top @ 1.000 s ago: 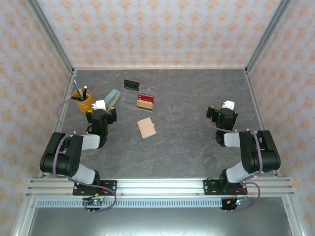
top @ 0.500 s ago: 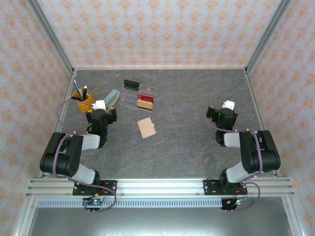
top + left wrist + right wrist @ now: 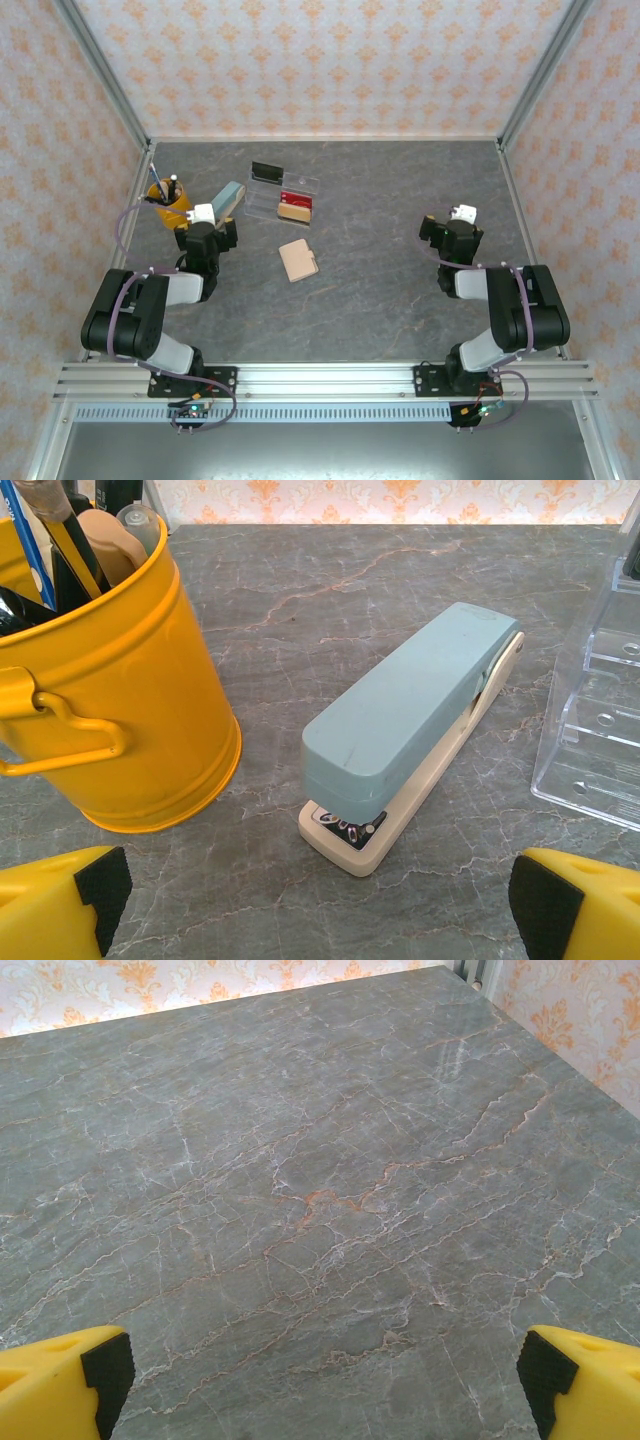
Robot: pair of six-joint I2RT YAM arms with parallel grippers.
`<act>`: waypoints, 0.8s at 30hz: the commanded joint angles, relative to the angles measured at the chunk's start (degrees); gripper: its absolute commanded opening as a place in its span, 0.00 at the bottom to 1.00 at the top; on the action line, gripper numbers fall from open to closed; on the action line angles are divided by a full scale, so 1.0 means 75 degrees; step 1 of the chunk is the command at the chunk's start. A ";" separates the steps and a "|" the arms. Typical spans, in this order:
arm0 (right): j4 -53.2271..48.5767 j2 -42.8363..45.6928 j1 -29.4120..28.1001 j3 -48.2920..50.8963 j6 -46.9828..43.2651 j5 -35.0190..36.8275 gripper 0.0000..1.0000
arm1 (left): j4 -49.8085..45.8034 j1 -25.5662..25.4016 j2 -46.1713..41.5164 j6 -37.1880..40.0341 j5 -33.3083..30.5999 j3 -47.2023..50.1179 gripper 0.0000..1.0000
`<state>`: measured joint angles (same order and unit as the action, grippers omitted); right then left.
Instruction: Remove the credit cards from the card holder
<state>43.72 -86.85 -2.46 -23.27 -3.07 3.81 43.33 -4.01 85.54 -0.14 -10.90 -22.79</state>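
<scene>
The grey table (image 3: 400, 300) carries everything. Both claws stand wide open and hold nothing. The left gripper (image 3: 320, 895) faces a yellow bucket (image 3: 120, 710) and a blue-grey stapler (image 3: 410, 720), and the right gripper (image 3: 320, 1370) faces bare table. The card holder (image 3: 298, 260) lies closed near the middle, just beside the clear tray (image 3: 283, 197).

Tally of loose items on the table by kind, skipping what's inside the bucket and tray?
card holder: 1
stapler: 1
bucket: 1
tray: 1
Total: 4
</scene>
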 commanded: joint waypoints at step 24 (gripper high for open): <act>-0.3335 0.2686 0.0006 -0.1042 0.0720 0.0245 1.00 | -0.4373 0.0019 -0.2541 -0.1375 0.0163 -0.1490 1.00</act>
<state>28.58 -71.72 -2.46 -26.74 -1.69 4.08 21.52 -4.01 69.67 -4.45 -10.92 -30.11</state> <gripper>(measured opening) 0.997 0.995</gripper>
